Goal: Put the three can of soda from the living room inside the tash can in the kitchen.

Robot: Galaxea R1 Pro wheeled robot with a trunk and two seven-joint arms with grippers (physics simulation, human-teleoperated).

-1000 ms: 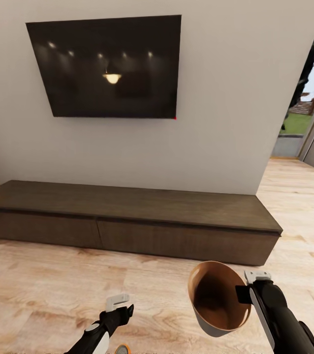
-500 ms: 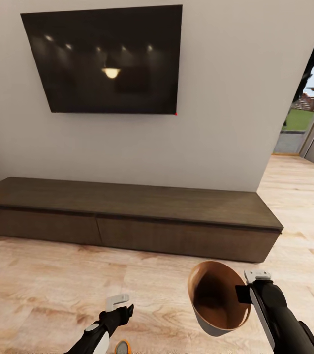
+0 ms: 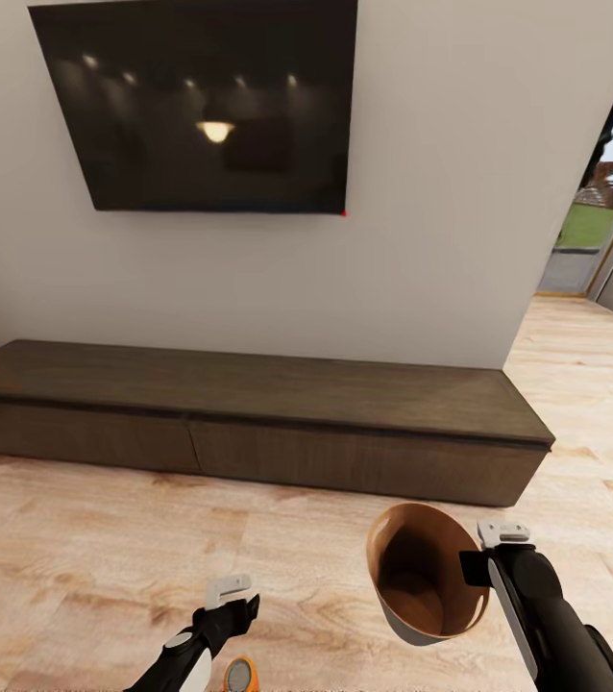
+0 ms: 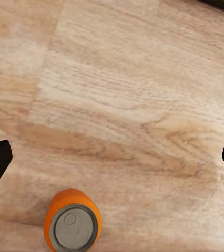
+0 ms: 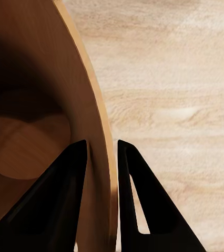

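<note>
The right gripper [image 5: 101, 149] pinches the rim of the bin [image 3: 412, 577], held tilted off the floor [image 3: 76, 567]. The left gripper [image 4: 112, 152] hangs wide open well above the floor, with a can [image 4: 72, 223] standing upright far below it and off toward the robot. Beyond both runs the cabinet [image 3: 249, 394] under the TV [image 3: 201, 101].

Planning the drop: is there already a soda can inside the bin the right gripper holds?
No; the tash can looks empty inside, and a can of soda stands on the floor.

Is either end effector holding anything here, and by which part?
The right end effector holds the bin by its rim, one finger inside the wall and one outside. The left end effector is open and empty, above a can standing on the floor.
</note>
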